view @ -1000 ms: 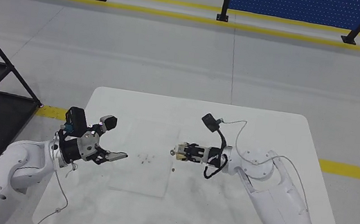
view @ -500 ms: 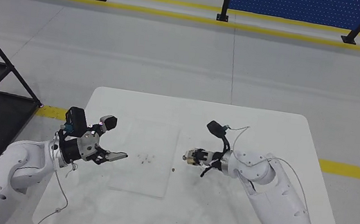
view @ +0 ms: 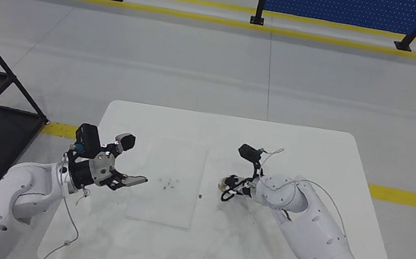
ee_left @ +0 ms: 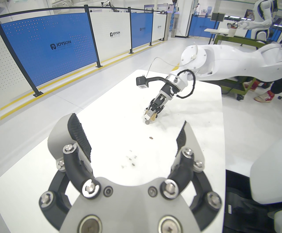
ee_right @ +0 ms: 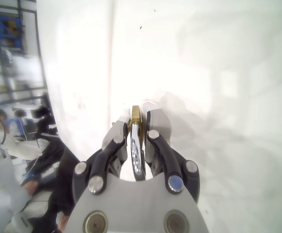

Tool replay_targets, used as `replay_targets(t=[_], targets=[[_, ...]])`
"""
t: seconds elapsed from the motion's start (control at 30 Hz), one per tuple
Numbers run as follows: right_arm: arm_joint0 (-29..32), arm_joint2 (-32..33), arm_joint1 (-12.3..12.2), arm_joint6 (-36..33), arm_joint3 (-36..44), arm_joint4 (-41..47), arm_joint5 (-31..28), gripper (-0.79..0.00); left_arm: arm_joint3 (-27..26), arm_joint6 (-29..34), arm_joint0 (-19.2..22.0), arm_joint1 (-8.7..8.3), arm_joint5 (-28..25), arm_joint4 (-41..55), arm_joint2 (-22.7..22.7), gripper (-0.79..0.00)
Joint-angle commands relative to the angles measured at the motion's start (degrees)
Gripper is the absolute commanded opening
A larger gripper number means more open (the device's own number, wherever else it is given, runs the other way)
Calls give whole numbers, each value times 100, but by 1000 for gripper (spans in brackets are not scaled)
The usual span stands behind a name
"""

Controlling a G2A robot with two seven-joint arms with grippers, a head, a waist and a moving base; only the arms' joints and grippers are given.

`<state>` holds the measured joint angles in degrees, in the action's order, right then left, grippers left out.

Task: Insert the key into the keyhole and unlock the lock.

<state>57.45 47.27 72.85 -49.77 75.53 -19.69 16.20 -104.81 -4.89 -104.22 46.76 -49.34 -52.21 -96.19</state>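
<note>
Dark logo lettering on the blue barrier panel (ee_left: 50,51); dark lettering on the white panel (ee_left: 110,26)

Room over the middle of the desk (view: 310,149)
The left end effector (view: 135,161), fingers spread, hangs over the desk's left part; the right end effector (view: 225,186), clamped on a thin brass and silver item (ee_right: 136,115), sits low right of the middle, its arm (view: 314,230) barring the right half. Between them lie small dark specks (view: 170,181) and a brown bit (ee_left: 151,138), flat on the desk
</note>
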Motion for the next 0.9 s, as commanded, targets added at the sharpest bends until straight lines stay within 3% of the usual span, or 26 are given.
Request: replay_targets(t=[0.0,0.2,0.23,0.27,0.3,0.87], targets=[[2,10,-6,5,18,-63,44,-785,0,0,0,0,0,0,0,0],[40,81,-34,-54,130,-174,115,-785,0,0,0,0,0,0,0,0],[50,96,-39,-60,160,-190,120,-582,0,0,0,0,0,0,0,0],[62,110,-45,-58,189,-210,129,-431,0,0,0,0,0,0,0,0],[76,126,-51,-53,228,-228,138,0,0,0,0,0,0,0,0,0],[284,345,-141,17,918,-669,283,0,0,0,0,0,0,0,0,0]])
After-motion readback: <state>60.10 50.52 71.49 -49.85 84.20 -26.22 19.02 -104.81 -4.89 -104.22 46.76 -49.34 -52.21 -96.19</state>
